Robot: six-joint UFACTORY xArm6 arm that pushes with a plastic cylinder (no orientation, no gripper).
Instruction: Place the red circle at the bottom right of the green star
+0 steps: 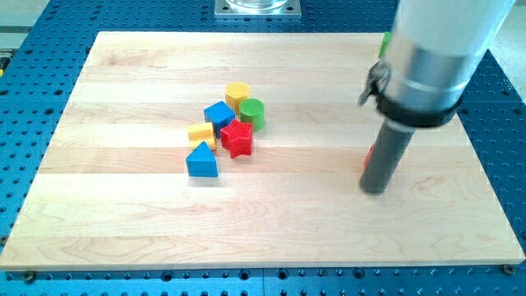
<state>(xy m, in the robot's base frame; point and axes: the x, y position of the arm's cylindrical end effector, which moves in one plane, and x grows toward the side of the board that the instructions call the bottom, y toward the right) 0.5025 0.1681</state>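
Surface: pale wooden board [271,222] with visible grain, laid on a blue perforated base.
Tip: my tip [375,191] is seen at the view's right, well apart from the central cluster.
Jaws: none are fitted; only a plain dark rod is present.
Red circle: a red sliver [370,154] is glimpsed touching the rod's left edge; shape cannot be told.
Green star: a green scrap [385,43] is seen at the view's top right, mostly hidden.
Cluster: ridged plastic blocks, namely yellow hexagon [237,94], green cylinder [252,113], blue cube [219,115], red star [237,138], small yellow block [201,134], blue triangle [202,160].
Risk: the round piece could be rolled off the rod's side and pushed wide.
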